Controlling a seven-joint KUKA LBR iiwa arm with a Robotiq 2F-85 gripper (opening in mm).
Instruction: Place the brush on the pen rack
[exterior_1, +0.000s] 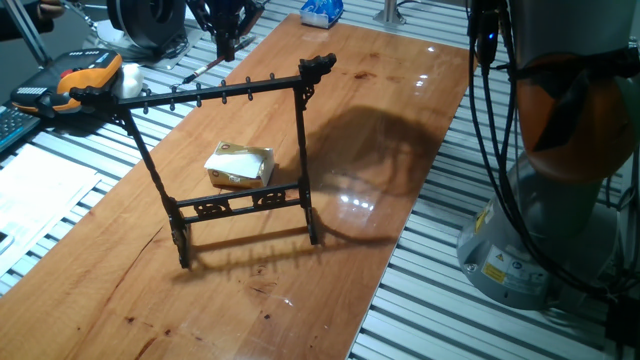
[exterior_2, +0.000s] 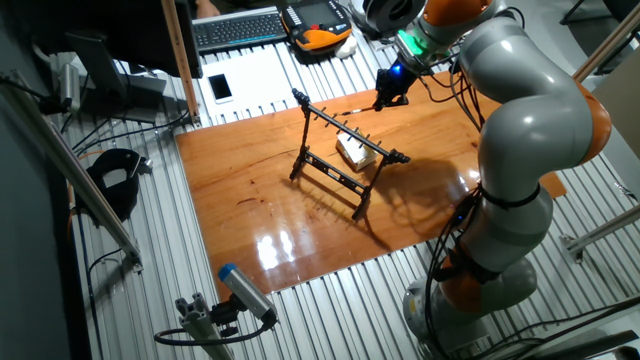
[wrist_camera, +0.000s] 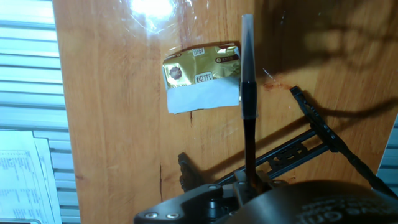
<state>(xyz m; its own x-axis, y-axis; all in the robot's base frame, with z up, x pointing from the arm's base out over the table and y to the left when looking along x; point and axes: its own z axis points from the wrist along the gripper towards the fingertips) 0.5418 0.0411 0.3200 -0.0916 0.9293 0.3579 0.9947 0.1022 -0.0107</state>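
The brush (wrist_camera: 248, 99) shows best in the hand view, a thin dark handle with a paler end pointing away from the hand. My gripper (wrist_camera: 250, 182) is shut on its near end. The fixed views put the gripper (exterior_1: 228, 42) (exterior_2: 389, 93) above the table's far edge, behind the pen rack and apart from it. The pen rack (exterior_1: 222, 93) (exterior_2: 345, 126) is a black frame with a pegged top bar, standing upright mid-table. Part of the pen rack (wrist_camera: 318, 132) crosses the lower right of the hand view.
A small yellowish block (exterior_1: 240, 165) (wrist_camera: 202, 78) lies on the wood just behind the rack. An orange and black tool (exterior_1: 85, 80) and a blue packet (exterior_1: 322, 12) sit off the board. The robot base (exterior_1: 560, 170) stands at the right; papers (exterior_1: 40, 200) lie at the left.
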